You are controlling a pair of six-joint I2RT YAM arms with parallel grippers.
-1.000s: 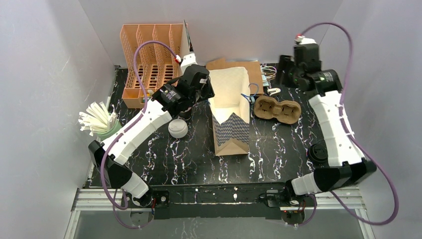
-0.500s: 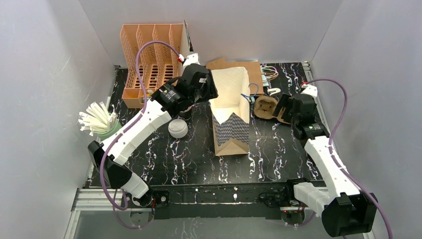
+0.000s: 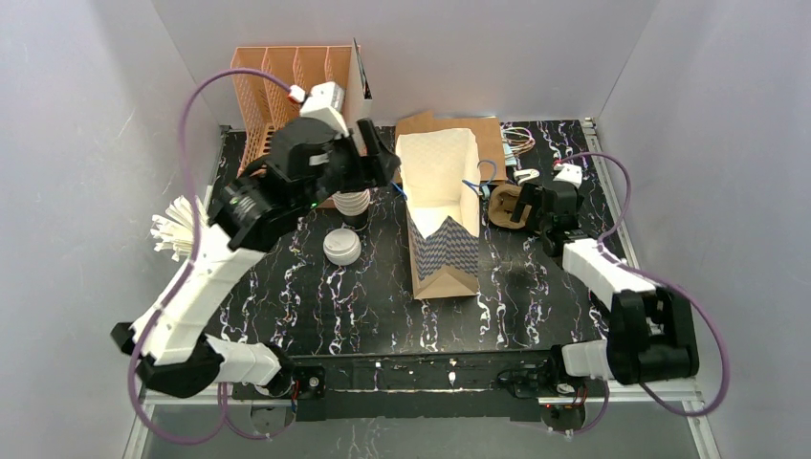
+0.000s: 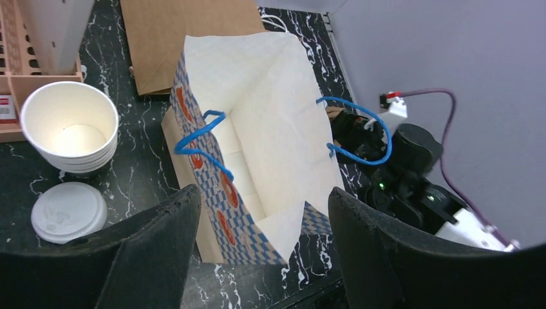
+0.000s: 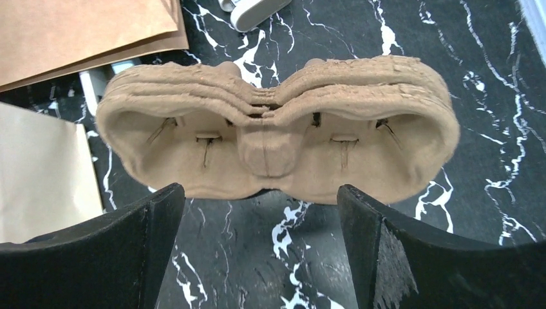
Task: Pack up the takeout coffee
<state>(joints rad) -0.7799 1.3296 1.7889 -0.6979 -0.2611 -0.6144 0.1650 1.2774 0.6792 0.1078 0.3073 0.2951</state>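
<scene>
Top external, bag (image 3: 440, 191) between cups (image 3: 354, 204) and tray (image 3: 504, 204)

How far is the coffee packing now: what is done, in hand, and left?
Done: the paper bag stands open, nothing visible inside. In hand: nothing; the right pincer is open before the empty pulp tray, the left pincer open above the bag. Left: the lid lies beside the unlidded cups; nothing is packed.

Lid (image 4: 69, 212) before cups (image 4: 69, 129), left of bag (image 4: 257, 96)
</scene>
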